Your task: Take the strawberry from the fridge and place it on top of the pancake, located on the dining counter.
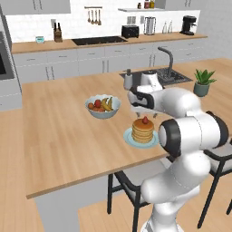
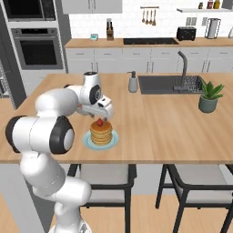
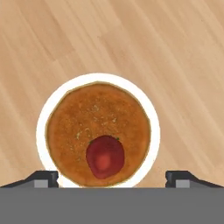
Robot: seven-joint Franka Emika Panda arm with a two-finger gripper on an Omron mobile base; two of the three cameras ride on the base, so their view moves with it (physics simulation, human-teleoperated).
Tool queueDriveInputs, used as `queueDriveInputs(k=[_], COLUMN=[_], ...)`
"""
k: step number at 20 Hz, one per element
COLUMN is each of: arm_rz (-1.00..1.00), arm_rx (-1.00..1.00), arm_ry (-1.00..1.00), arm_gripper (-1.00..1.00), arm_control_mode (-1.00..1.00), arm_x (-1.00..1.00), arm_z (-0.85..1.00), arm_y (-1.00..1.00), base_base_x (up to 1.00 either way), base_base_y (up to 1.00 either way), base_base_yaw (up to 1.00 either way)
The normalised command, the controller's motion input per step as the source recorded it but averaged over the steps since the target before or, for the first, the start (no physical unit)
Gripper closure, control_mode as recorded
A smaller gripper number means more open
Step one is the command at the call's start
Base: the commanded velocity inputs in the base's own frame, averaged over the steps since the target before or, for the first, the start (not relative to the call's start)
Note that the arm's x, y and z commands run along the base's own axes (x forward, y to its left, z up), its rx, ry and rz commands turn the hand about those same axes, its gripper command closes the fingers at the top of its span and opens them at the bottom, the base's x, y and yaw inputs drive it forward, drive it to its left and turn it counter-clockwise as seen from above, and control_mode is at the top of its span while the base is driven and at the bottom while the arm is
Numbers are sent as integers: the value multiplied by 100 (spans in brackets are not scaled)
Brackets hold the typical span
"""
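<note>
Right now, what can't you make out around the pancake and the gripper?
- Gripper fingertips: hand view's bottom edge cuts them; they stand wide apart.
- Plate near rim: cut off in the hand view.
- Fruit bowl: inside bottom hidden by the fruit in the left base view.
- Strawberry on pancake: contact underneath hidden.

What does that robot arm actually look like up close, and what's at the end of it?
The arm is made of fat, rounded, glossy white segments joined by dark, nearly black rings. No cables or markings show. It ends in a white gripper with two small dark jaws.

Glossy white rounded arm, dark joints
</note>
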Motion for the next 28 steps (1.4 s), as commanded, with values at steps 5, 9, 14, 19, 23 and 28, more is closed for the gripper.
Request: queueDriveInputs(k=[5,9,14,19,23,28], arm_rz=[0,0,0,0,0,0], arm_rx=[0,0,0,0,0,0], arm_ry=[-8,-6,-5,-8,-9,-11], arm_gripper=[-100,-100,-100,-100,-100,-100], arm_control_mode=[-100,-100,-100,-100,-100,-100], arm_x=[-42,-81,-95,-98,-76,-41], arm_z=[78,55,40,17,24,25], arm_y=[0,0,-4,-23,-25,-9], base_base_x=[0,0,0,0,0,0], base_base_y=[0,0,0,0,0,0], base_base_yaw=[0,0,0,0,0,0])
